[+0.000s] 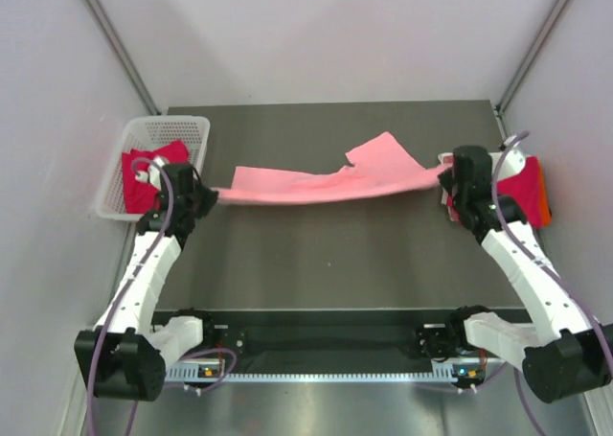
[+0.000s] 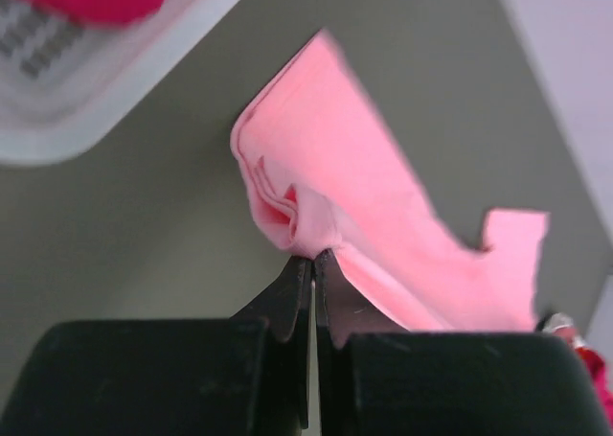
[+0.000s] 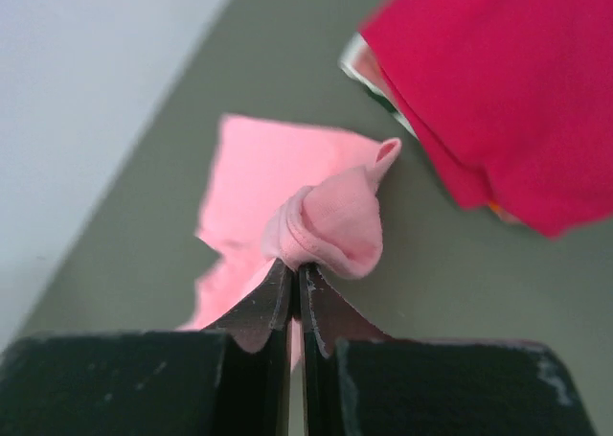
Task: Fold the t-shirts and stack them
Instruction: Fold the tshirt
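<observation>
A light salmon-pink t-shirt (image 1: 326,182) stretches across the back half of the dark table between my two grippers. My left gripper (image 1: 209,198) is shut on its left end; in the left wrist view the bunched cloth (image 2: 297,206) sits pinched at the fingertips (image 2: 313,257). My right gripper (image 1: 448,172) is shut on its right end, where a rolled hem (image 3: 330,225) bulges above the tips (image 3: 295,265). A crimson-magenta t-shirt (image 1: 522,189) lies on a stack at the right edge, with orange and white cloth showing beneath. Another crimson tee (image 1: 148,172) lies in the basket.
A white plastic mesh basket (image 1: 182,126) stands at the back left, close behind my left arm. The stack at the right lies right beside my right wrist. Grey walls close in on both sides. The arm bases and a metal rail (image 1: 326,374) line the near edge.
</observation>
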